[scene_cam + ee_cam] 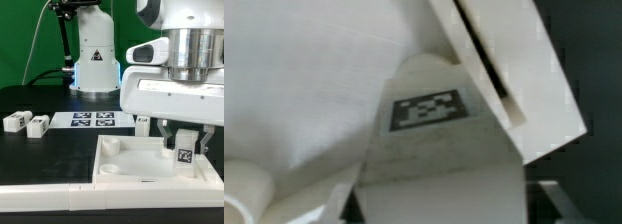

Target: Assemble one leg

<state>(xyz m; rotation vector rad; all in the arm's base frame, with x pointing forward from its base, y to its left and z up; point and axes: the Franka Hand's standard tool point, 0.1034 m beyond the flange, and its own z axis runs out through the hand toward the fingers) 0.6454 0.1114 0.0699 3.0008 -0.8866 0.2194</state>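
My gripper (186,143) is shut on a leg (186,150), a small white block with a black-and-white tag on its face. It holds the leg upright over the right part of the large white square panel (140,172), close to its surface. I cannot tell whether the leg touches the panel. In the wrist view the leg (434,125) fills the middle between my two fingers (352,196), with the panel (313,70) behind it and a round socket rim (242,188) at one corner.
Two more legs (14,122) (38,124) lie on the black table at the exterior view's left. The marker board (90,119) lies behind the panel. Another small white part (143,123) sits by the panel's far edge. The robot base (95,60) stands at the back.
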